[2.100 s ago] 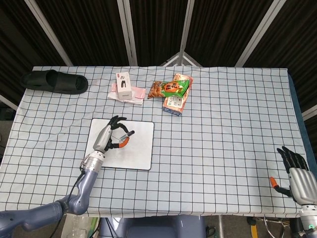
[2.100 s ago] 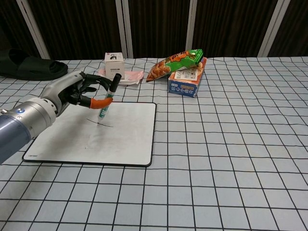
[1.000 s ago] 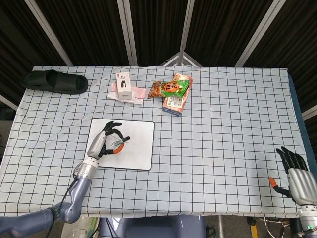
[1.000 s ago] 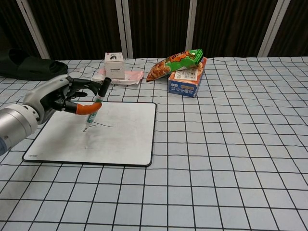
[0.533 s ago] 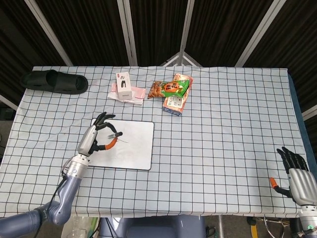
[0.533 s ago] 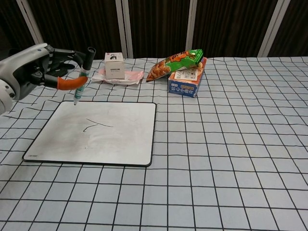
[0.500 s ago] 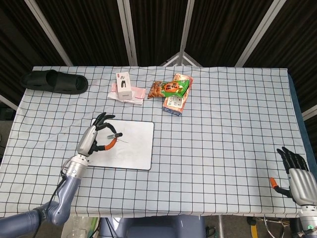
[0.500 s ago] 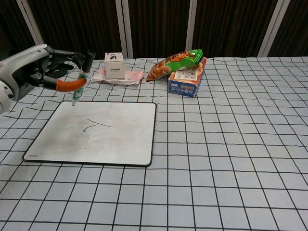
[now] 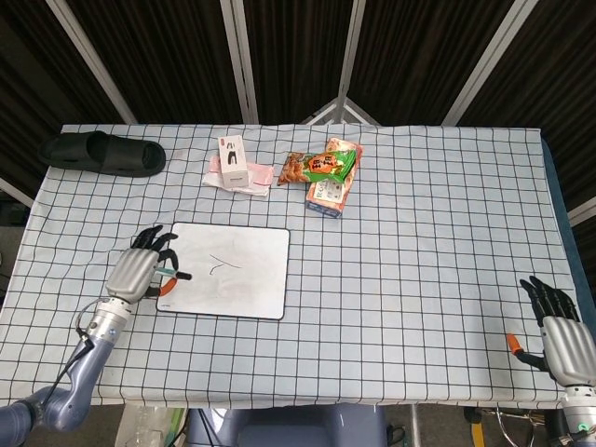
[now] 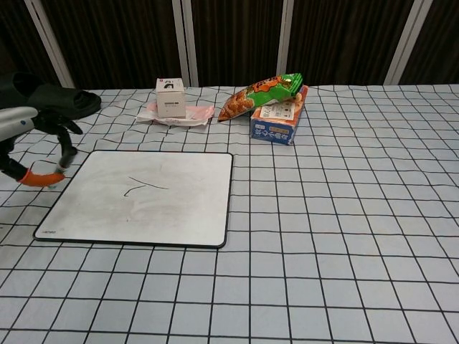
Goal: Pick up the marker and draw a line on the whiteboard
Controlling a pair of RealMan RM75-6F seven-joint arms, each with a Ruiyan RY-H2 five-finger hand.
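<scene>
The whiteboard (image 9: 244, 284) (image 10: 172, 208) lies flat at the table's front left, with a short dark line (image 9: 222, 264) (image 10: 143, 186) drawn on it. My left hand (image 9: 138, 272) (image 10: 21, 147) hovers just past the board's left edge and pinches the marker (image 9: 169, 273). In the chest view only part of this hand shows at the frame's left edge, and the marker is hard to make out there. My right hand (image 9: 559, 331) rests at the front right of the table, fingers spread and empty. The chest view does not show it.
A black slipper (image 9: 102, 154) (image 10: 50, 100) lies at the back left. A small white box (image 9: 231, 155) (image 10: 170, 97) sits on a pink packet behind the board. A green snack bag (image 9: 321, 166) (image 10: 262, 92) leans on a carton (image 9: 331, 191) (image 10: 280, 123).
My left hand drew on the board, lifted the marker, then carried it left and down, off the board's left edge. The right hand stayed still.
</scene>
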